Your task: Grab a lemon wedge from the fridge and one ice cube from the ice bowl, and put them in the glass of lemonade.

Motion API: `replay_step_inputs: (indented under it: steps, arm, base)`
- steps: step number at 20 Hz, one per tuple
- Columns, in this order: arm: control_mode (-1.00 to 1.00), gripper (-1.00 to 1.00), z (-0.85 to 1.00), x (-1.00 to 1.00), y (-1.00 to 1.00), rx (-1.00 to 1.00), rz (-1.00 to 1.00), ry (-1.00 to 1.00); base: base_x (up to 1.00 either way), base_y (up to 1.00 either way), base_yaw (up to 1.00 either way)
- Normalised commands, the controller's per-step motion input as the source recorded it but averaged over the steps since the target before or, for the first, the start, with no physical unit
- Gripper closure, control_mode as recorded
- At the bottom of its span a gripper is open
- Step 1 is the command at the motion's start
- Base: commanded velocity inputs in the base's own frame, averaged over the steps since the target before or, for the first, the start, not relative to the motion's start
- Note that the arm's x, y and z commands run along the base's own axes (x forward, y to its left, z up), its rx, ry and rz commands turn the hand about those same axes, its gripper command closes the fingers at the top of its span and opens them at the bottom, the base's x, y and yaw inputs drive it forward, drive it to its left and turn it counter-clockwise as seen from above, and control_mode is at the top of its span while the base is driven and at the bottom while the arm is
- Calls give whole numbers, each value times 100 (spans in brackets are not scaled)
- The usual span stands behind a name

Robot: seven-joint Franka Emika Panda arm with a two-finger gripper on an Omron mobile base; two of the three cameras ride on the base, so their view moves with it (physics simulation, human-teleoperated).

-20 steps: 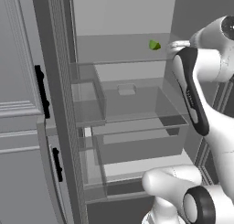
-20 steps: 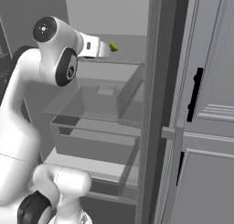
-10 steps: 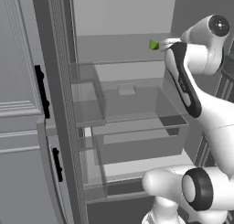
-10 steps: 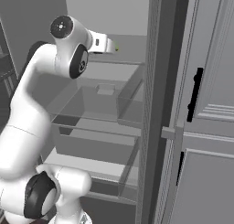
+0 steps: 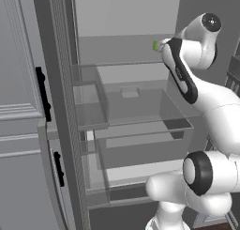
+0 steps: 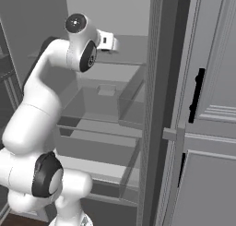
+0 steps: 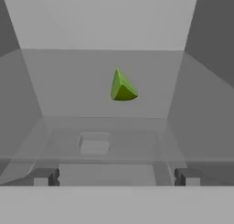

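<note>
The fridge (image 5: 126, 50) stands open, showing its pale interior. A small yellow-green lemon wedge (image 7: 122, 87) lies on the upper glass shelf (image 7: 105, 122), ahead of my gripper (image 7: 116, 178) and slightly above its centre line in the hand view. The gripper is open with nothing between its fingers, and its dark fingertips (image 7: 43, 177) stand wide apart, short of the wedge. From the left base view, the wedge (image 5: 155, 46) peeks out just left of my hand (image 5: 165, 44). In the right base view the hand (image 6: 109, 40) reaches into the fridge at shelf height.
A clear drawer (image 5: 136, 104) with a small handle sits under the shelf, and a second drawer (image 5: 140, 149) lies below it. Light grey panelled cabinets with black handles (image 5: 42, 93) flank the fridge. The fridge side walls (image 7: 210, 81) close in on both sides of the hand.
The arm's elbow has swung up and the hand has moved in at shelf level toward the wedge. In the right base view the hand now covers the wedge.
</note>
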Motion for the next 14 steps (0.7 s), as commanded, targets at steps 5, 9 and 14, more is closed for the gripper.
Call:
replay_step_inputs:
  steps: [5, 9, 14]
  arm:
    - [-100, -100, -13, 45, 0, 0, 7, 3]
    - [-100, -100, -16, 52, -3, 0, 6, 0]
    - [-100, -100, -14, 59, -5, 0, 5, 0]
  base:
    - [0, 0, 0]
    - [0, 0, 0]
    - [0, 0, 0]
